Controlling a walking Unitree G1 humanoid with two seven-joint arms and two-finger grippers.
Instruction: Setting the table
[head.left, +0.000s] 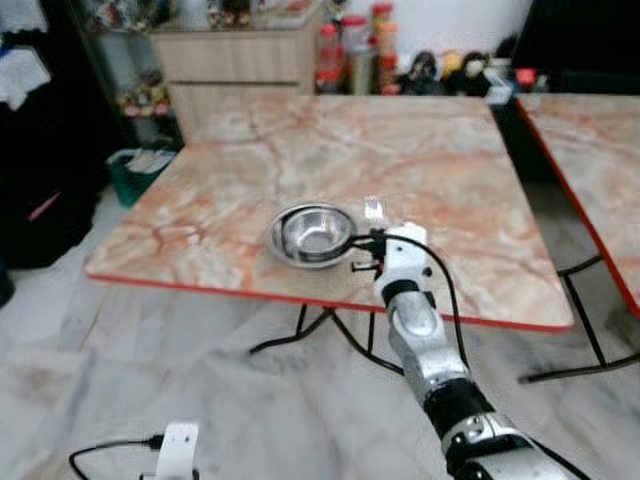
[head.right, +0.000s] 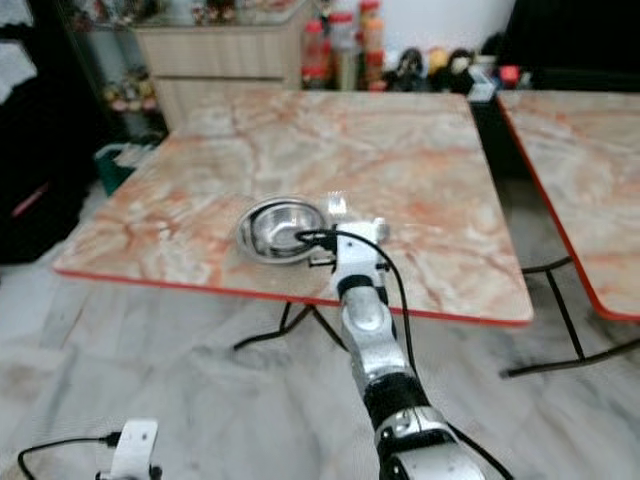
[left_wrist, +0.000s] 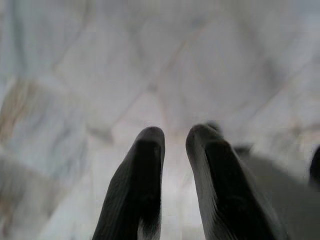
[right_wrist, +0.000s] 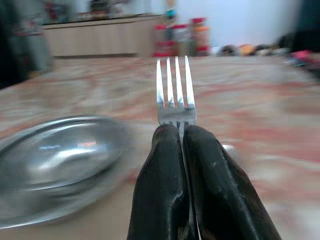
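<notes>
A steel bowl (head.left: 313, 234) sits near the front edge of the marble table (head.left: 420, 160). My right gripper (right_wrist: 181, 131) is shut on a silver fork (right_wrist: 175, 92), whose tines point away over the table, just right of the bowl (right_wrist: 55, 162). In the eye views the fork (head.left: 374, 211) sticks out beyond the right wrist, beside the bowl's right rim. My left gripper (left_wrist: 175, 137) hangs low over the pale floor, its two black fingers slightly apart with nothing between them.
A second marble table (head.left: 590, 150) stands to the right with a gap between. A wooden cabinet (head.left: 240, 60) and several jars and bottles (head.left: 355, 55) line the far wall. A green bin (head.left: 140, 170) stands at the left of the table. Black table legs (head.left: 320, 330) run underneath.
</notes>
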